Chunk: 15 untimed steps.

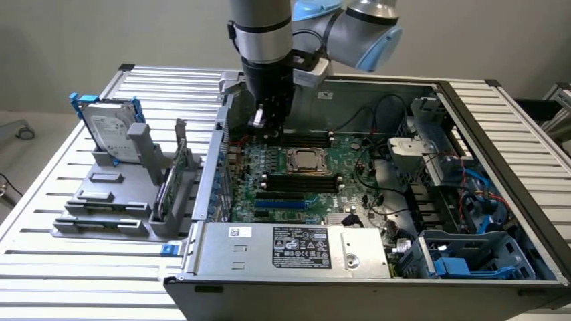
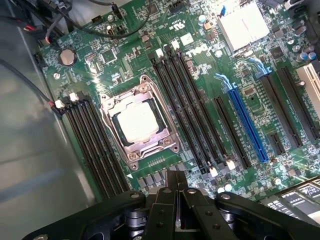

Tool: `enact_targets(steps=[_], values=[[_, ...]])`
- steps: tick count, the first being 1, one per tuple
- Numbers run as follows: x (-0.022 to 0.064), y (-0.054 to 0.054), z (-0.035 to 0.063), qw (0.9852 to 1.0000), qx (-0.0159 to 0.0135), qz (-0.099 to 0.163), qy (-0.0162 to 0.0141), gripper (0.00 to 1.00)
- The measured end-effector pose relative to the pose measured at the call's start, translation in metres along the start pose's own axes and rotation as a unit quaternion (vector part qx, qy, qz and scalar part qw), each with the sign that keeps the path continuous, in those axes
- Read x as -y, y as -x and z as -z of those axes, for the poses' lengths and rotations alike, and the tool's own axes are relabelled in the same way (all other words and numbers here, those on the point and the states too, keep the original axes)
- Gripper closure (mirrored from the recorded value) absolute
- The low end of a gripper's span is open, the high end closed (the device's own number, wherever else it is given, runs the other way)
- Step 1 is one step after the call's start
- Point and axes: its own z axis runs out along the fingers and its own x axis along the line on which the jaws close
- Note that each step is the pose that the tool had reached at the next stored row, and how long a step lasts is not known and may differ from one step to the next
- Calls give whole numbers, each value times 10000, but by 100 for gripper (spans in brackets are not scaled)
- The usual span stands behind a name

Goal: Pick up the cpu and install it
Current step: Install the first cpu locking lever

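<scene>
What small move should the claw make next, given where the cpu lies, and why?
Probably a short straight lift away from the board. The cpu already seems to lie in the socket, its pale top showing inside the metal frame. The claw is shut and hangs above the board beside the socket, with nothing seen in its grip.

Metal and plastic, mostly shiny, from where I sit.

I see the small square cpu (image 2: 137,122) with its pale, brushed-metal top catching glare, the glossy green circuit board (image 2: 200,65), the matt black plastic hand (image 2: 176,200), and the ribbed, satin aluminium tabletop (image 1: 53,200).
</scene>
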Motion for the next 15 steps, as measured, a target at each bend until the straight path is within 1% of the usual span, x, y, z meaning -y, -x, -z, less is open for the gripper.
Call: enact_targets(steps=[5,10,11,15], values=[[3,-3,6,9996,99,247,38,89],[16,-8,21,9985,199,505,76,89],[19,-9,24,9982,224,556,86,89],[32,-10,37,9965,348,743,133,89]])
